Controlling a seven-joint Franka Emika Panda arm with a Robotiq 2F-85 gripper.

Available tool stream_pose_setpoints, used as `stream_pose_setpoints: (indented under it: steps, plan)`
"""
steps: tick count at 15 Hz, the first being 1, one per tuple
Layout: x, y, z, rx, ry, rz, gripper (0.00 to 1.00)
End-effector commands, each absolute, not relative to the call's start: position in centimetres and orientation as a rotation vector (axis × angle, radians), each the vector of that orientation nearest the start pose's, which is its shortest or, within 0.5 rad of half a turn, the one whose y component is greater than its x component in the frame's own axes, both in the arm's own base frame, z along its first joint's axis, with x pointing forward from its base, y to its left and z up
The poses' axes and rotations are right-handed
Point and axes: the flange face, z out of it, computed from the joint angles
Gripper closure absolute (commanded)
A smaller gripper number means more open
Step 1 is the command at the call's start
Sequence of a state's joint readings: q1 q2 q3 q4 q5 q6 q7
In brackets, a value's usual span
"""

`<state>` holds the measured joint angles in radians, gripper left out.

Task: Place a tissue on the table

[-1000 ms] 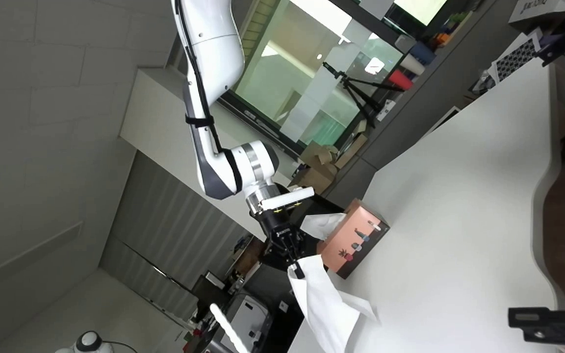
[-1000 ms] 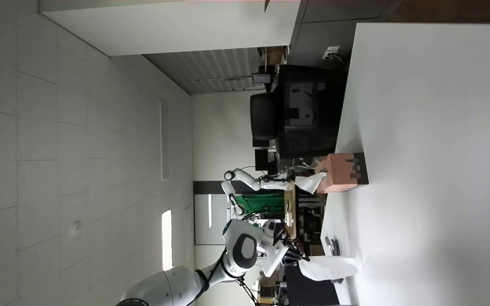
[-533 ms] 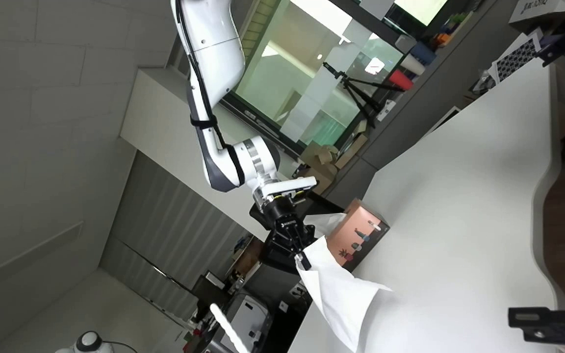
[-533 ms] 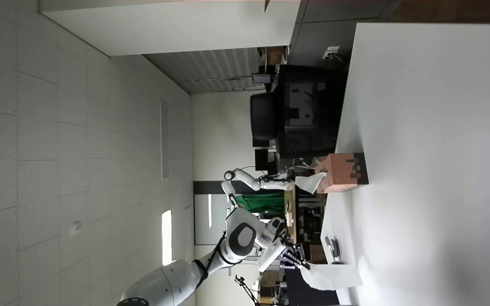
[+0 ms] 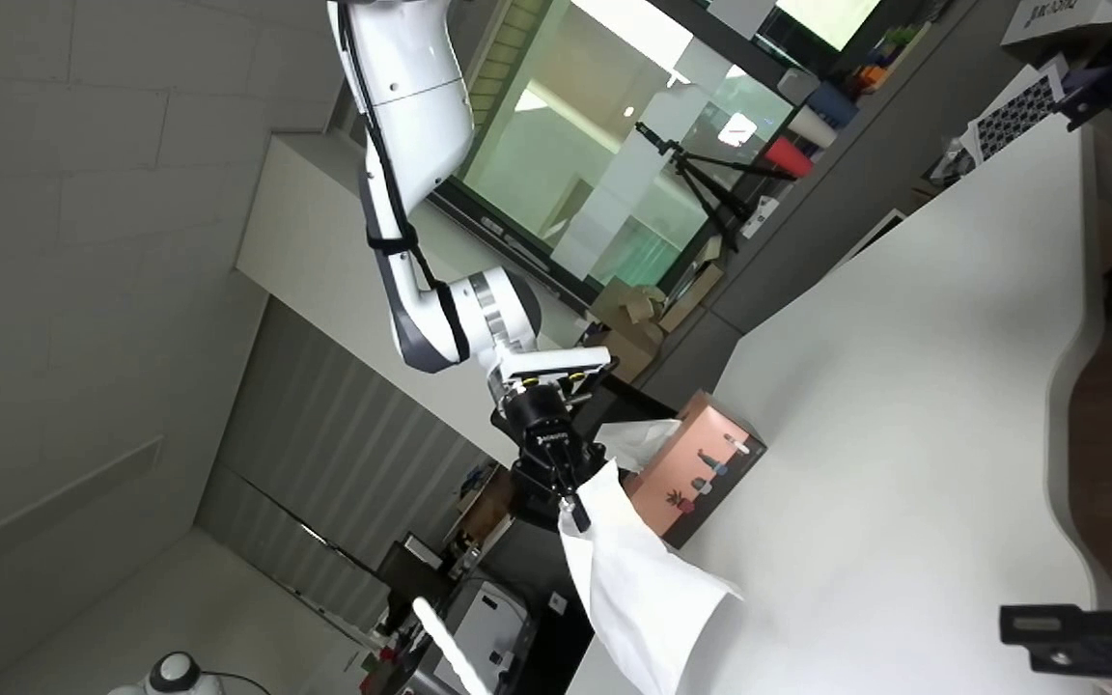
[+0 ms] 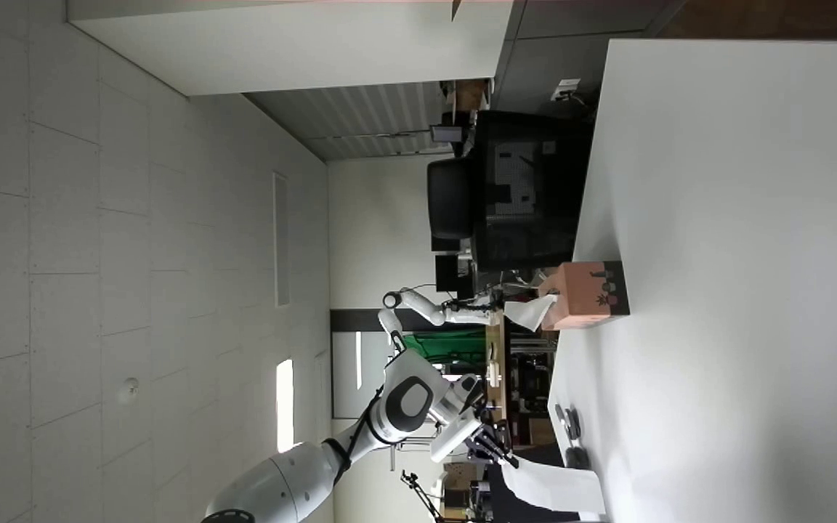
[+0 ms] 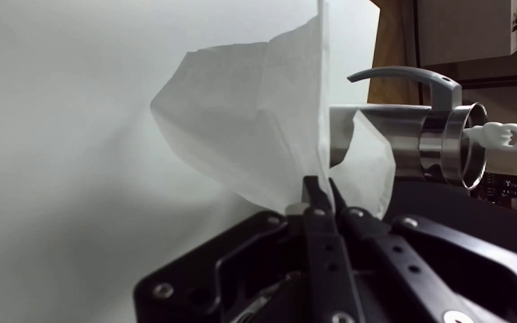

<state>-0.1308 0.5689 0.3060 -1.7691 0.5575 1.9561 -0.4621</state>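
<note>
My gripper (image 5: 575,516) is shut on a white tissue (image 5: 648,594), which hangs from the fingertips over the white table (image 5: 903,415). Both exterior pictures are turned sideways. The gripper (image 6: 511,460) and tissue (image 6: 556,485) also show in an exterior view, near the table's edge. In the wrist view the black fingers (image 7: 323,188) pinch the tissue (image 7: 240,112), which spreads on both sides of them. I cannot tell whether its lower edge touches the table (image 7: 52,134). A pink tissue box (image 5: 686,473) stands beside the gripper, with another tissue (image 5: 635,442) sticking out.
In the wrist view a metal pitcher (image 7: 384,130) with a grey handle stands by the table edge, partly behind the tissue. Small dark objects (image 6: 569,421) lie near the table edge in an exterior view. A black chair (image 6: 527,189) stands beyond the table.
The gripper and held tissue have moved a little farther from the tissue box. In the last half second they have risen slightly from the table. The grip stays shut and the box has not moved.
</note>
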Motion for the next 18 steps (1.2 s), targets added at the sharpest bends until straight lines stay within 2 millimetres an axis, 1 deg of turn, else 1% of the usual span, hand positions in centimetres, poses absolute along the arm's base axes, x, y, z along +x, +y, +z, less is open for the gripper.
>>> stream_pose_setpoints:
  steps: [1, 11, 15, 18]
  plan:
    - [61.3, 13.1, 24.3, -2.407, -0.371, 0.340, 0.99]
    - [61.3, 13.1, 24.3, -2.405, -0.368, 0.339, 1.00]
    - [61.5, 11.5, 23.6, -2.285, -0.391, 0.379, 1.00]
    - [61.4, 10.3, 22.6, -2.210, -0.401, 0.429, 1.00]
